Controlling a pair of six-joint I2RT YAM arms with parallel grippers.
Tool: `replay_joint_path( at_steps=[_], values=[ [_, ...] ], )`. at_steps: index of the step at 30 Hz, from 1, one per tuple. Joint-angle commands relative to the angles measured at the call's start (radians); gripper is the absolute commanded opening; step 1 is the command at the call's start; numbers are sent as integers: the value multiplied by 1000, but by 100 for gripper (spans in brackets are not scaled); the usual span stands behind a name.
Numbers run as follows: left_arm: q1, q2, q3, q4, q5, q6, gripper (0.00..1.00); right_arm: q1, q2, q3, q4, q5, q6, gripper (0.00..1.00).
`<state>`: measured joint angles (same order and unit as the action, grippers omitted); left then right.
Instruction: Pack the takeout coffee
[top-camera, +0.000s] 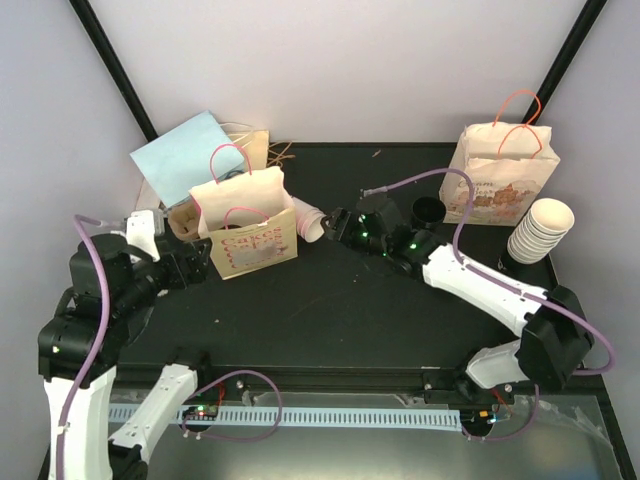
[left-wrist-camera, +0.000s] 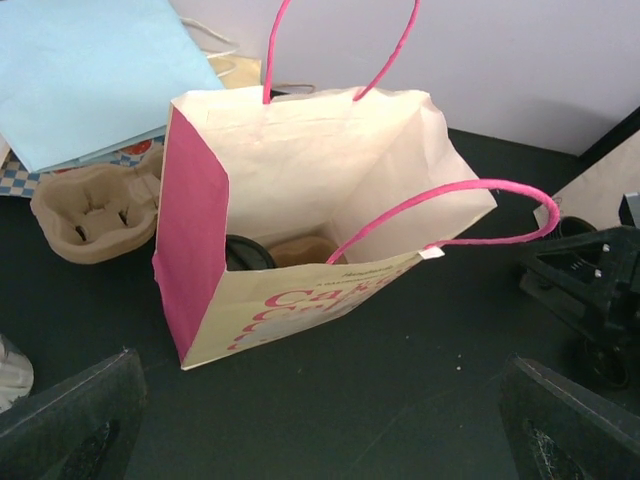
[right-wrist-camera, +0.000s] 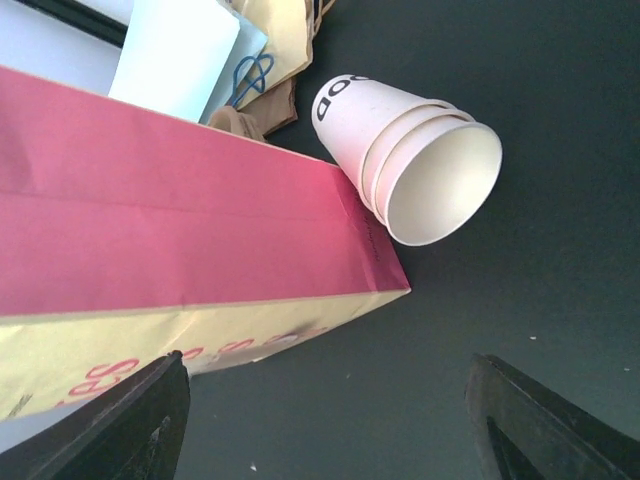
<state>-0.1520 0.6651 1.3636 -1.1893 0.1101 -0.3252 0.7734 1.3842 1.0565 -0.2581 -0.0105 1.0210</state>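
From above, two printed paper bags stand on the black table (top-camera: 350, 310): the pink-handled bag (top-camera: 245, 228) at the left and an orange-handled bag (top-camera: 503, 172) at the far right, well apart. One tall stack of white cups (top-camera: 540, 230) stands near the right edge, and one dark round pot (top-camera: 428, 209) sits just beside the orange-handled bag. The left gripper (top-camera: 197, 258) is near the pink-handled bag's left side, and the right gripper (top-camera: 335, 224) is near its right side. The left wrist view looks down into the open pink-handled bag, where one black-lidded coffee cup (left-wrist-camera: 248, 252) sits at the bottom beside one brown item too hidden to name. One pulp cup carrier (left-wrist-camera: 95, 210) and one blue bag (left-wrist-camera: 90, 70) lie behind. Its jaws are spread wide with nothing between them. The right wrist view shows three nested cups (right-wrist-camera: 420, 160) lying on their side, touching the bag's pink side panel. Its two fingers (right-wrist-camera: 120, 420) stand apart, pinching nothing
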Motion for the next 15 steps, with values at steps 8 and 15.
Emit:
replay_joint_path(
  at_steps=[8,15],
  values=[
    [-1,-21,-46,42,63,25,99,-30,165,-77,316,-2,202,75],
    [-1,-33,-68,59,27,37,99,-57,318,-69,471,-67,262,71]
  ],
)
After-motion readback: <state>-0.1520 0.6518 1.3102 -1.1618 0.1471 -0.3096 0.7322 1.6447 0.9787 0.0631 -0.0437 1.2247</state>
